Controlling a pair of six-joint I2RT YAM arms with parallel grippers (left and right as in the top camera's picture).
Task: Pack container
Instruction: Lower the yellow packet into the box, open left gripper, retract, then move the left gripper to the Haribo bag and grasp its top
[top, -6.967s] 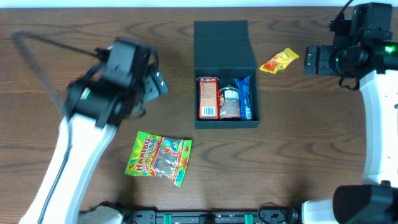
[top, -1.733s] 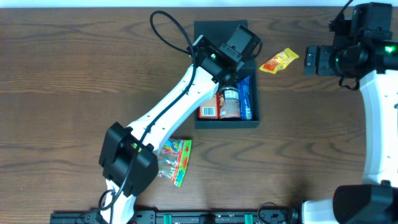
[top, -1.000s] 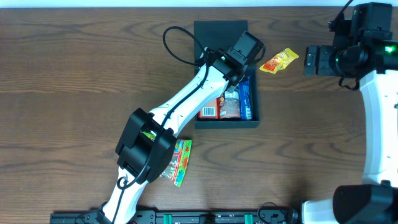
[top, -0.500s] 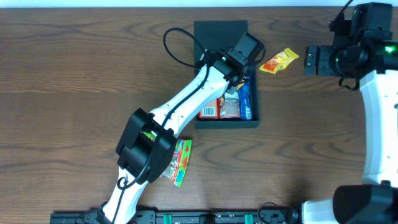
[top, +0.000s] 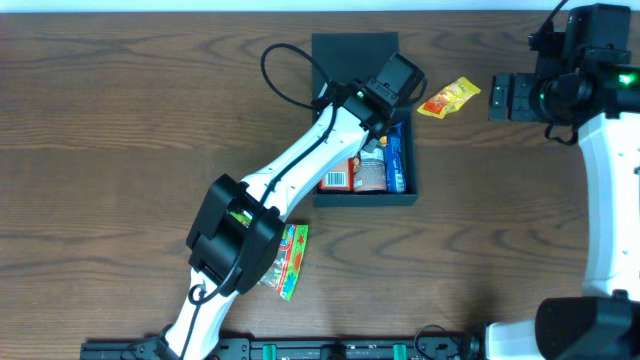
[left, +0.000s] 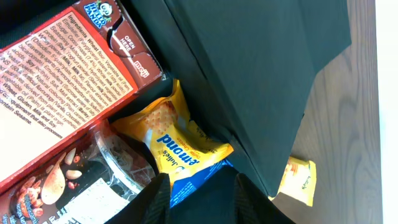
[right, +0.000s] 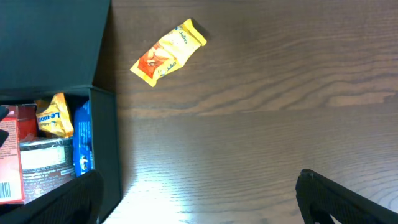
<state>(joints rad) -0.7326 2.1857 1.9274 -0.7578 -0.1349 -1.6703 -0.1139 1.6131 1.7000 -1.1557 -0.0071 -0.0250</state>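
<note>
Left tool (left: 198, 188) just eased part-open inside container (top: 364, 199), mid-surface (top: 120, 120). Yellow almond packet (left: 166, 133) now loose by container's back wall: likely delivered. Right tool (right: 199, 202) wide, empty, right of container. Sachet (top: 449, 98) beside container unpacked.

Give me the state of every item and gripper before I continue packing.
container: lid open, partly filled
red box: inside container
can: inside container
blue packet: inside, by the right wall
almond packet: inside, at the lid end
yellow-red packet: on the table, outside
Haribo bag: on the table, partly under the left arm
left gripper: open, over the container
right gripper: open, empty
</note>
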